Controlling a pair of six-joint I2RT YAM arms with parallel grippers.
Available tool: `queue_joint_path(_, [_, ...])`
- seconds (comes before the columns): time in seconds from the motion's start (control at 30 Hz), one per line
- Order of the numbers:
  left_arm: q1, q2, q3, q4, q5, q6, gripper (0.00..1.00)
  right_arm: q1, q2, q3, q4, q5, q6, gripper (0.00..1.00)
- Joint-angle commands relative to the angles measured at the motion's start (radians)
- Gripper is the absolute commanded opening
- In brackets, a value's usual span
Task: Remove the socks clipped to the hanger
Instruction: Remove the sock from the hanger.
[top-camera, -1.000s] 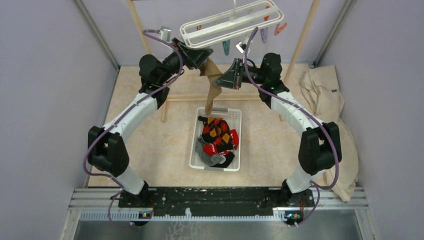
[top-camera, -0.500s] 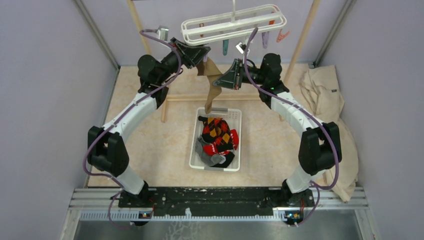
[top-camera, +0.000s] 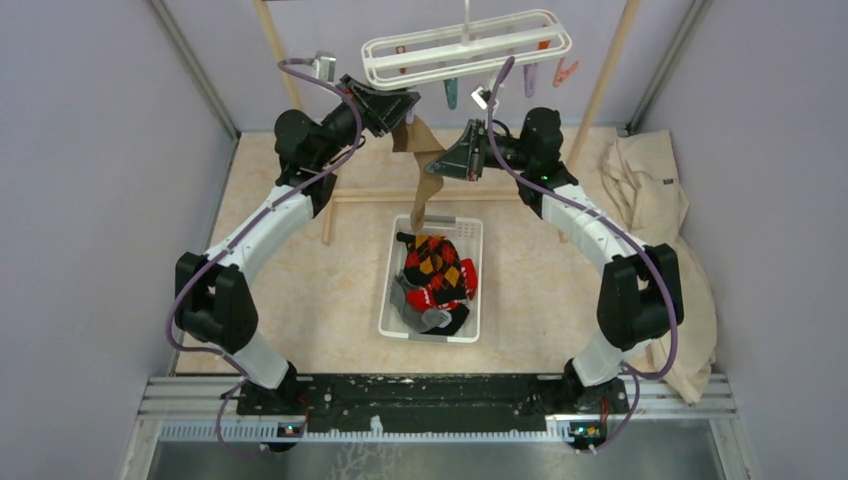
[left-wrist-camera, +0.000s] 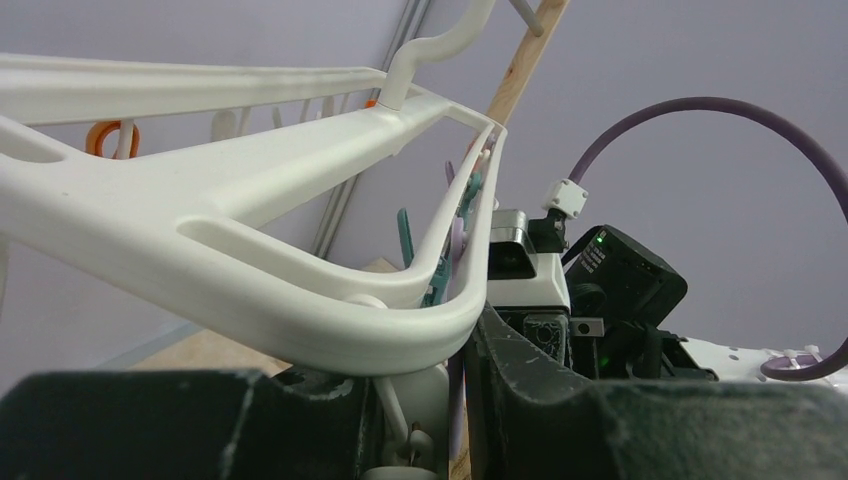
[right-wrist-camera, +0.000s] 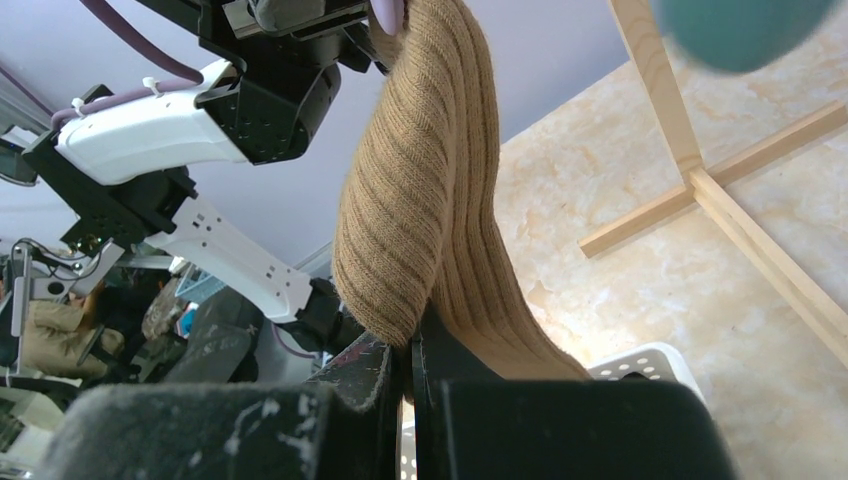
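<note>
top external, one tan sock (top-camera: 424, 200), right tool (right-wrist-camera: 410, 350) pinching it, left tool (left-wrist-camera: 420, 400) gripping its clip at hanger (top-camera: 467, 42)

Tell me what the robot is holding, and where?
The right gripper pinches the tan sock near its middle. The left gripper grips its clip on the hanger.

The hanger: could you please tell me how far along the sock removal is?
Nearly done. Several socks lie in the white basket. The right gripper pinches the tan sock, seemingly the last on the hanger; the left gripper is at its clip. Left: freeing and dropping it.
</note>
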Motion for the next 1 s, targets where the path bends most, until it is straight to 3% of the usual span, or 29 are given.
queue_joint_path(0.0, [0.002, -0.004, 0.006, 0.021, 0.01, -0.004, 0.14, 0.005, -0.055, 0.0, 0.022, 0.006, -0.03, 0.0])
queue_joint_path(0.07, [0.002, -0.007, 0.004, 0.019, 0.01, -0.002, 0.18, 0.004, -0.06, -0.01, 0.017, 0.012, -0.037, 0.0])
queue_joint_path(0.23, [0.004, -0.012, -0.004, 0.007, -0.002, -0.001, 0.54, 0.004, -0.081, -0.03, -0.017, 0.021, -0.073, 0.0])
queue_joint_path(0.47, [0.005, -0.012, -0.006, 0.005, -0.003, -0.001, 0.64, 0.003, -0.079, -0.022, -0.032, 0.021, -0.081, 0.0])
queue_joint_path(0.53, [0.005, -0.013, -0.005, 0.004, -0.002, 0.003, 0.63, 0.004, -0.078, -0.022, -0.033, 0.022, -0.081, 0.0])
queue_joint_path(0.67, [0.009, -0.004, 0.006, 0.006, 0.013, -0.003, 0.46, 0.004, -0.076, -0.024, -0.036, 0.024, -0.082, 0.0])
queue_joint_path(0.97, [0.011, 0.013, 0.012, 0.027, 0.024, -0.018, 0.28, 0.004, -0.076, -0.022, -0.046, 0.022, -0.087, 0.0])
